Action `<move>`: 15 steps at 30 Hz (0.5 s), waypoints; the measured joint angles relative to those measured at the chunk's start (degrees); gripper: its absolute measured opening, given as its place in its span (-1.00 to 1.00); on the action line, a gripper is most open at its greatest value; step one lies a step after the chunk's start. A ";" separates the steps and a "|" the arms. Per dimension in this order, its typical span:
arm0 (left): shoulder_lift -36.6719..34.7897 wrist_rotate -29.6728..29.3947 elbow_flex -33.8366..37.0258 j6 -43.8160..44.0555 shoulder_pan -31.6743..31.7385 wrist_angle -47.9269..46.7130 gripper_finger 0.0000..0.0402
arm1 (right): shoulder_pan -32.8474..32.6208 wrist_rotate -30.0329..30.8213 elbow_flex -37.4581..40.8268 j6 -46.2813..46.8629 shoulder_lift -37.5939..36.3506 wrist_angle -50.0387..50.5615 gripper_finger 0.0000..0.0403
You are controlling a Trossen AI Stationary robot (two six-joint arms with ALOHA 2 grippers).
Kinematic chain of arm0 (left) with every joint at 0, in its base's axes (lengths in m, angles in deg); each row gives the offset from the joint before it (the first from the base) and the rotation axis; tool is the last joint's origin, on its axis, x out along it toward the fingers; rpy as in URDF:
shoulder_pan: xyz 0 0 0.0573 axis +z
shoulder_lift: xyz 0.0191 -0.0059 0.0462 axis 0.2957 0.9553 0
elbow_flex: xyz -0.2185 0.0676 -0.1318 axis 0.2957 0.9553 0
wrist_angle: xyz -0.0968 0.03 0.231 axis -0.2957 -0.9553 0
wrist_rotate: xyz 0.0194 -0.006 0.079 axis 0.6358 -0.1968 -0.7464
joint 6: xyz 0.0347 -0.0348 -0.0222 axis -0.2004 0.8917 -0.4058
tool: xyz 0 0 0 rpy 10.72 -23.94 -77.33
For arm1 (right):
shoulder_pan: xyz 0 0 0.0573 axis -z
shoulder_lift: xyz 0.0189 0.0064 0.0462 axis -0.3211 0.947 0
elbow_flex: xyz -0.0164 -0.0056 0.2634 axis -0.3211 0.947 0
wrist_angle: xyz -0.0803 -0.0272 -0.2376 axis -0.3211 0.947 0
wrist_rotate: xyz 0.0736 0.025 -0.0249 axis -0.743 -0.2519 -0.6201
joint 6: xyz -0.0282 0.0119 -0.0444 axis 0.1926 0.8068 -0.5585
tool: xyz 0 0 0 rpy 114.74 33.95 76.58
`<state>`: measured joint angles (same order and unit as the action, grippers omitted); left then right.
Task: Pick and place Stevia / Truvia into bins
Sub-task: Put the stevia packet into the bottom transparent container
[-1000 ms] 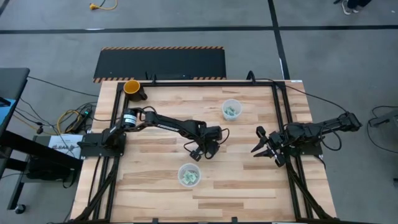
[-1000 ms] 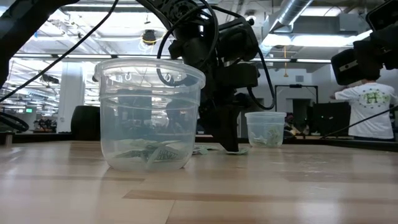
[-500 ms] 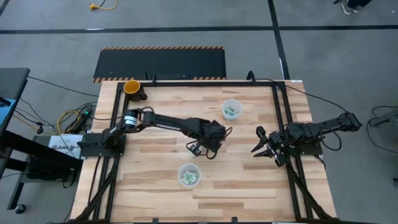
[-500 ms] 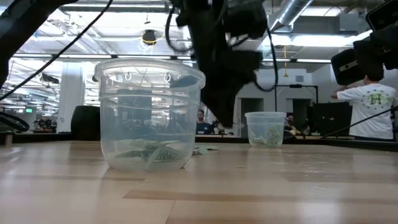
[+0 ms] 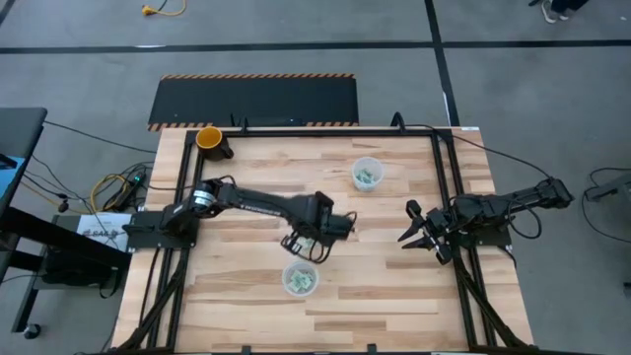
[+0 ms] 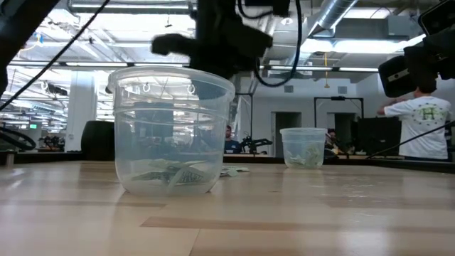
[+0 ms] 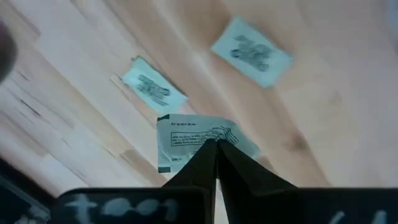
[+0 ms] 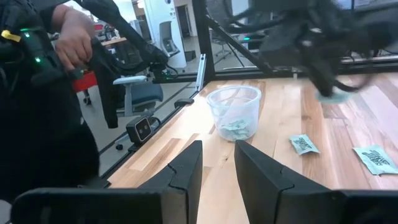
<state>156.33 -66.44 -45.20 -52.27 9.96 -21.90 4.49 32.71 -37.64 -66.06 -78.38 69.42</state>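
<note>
My left gripper (image 5: 300,247) hangs over the table's middle, just far of the near clear cup (image 5: 300,279), and is shut on a green-and-white packet (image 7: 193,137). Two more packets (image 7: 153,87) (image 7: 252,51) lie flat on the wood below it. The near cup (image 6: 170,131) and the far cup (image 5: 367,175) both have packets in them. My right gripper (image 5: 414,235) waits open at the table's right side; in its wrist view its fingers (image 8: 186,168) point toward the near cup. My left gripper pinches the packet between its two fingertips at one long edge (image 7: 208,138), coming from above and pointing down. The packet is lifted clear of the table, slightly curled, and sticks out flat beyond the fingertips.
An orange-yellow cup (image 5: 209,138) stands at the far left corner. Black frame rails (image 5: 446,187) run along the table's sides. Bare wood (image 5: 385,296) lies near and right of the near cup. People stand in the room beyond the table.
My left gripper has risen from the table with the packet between its fingers and has moved left and slightly toward the far edge, staying just far of the near cup. The right arm has kept still.
</note>
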 joint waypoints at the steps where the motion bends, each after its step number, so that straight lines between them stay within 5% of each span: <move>1: -0.26 -0.28 -0.03 1.17 -1.10 -0.58 -1.00 | 0.01 -0.01 0.01 0.01 0.00 0.00 -0.57; 15: -5.02 -5.87 -0.13 18.41 -19.88 0.15 -1.00 | 0.02 -0.02 0.00 0.02 0.00 0.00 -0.57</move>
<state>151.31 -72.30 -45.33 -33.86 -9.91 -21.75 4.51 32.69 -37.64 -66.05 -78.38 69.42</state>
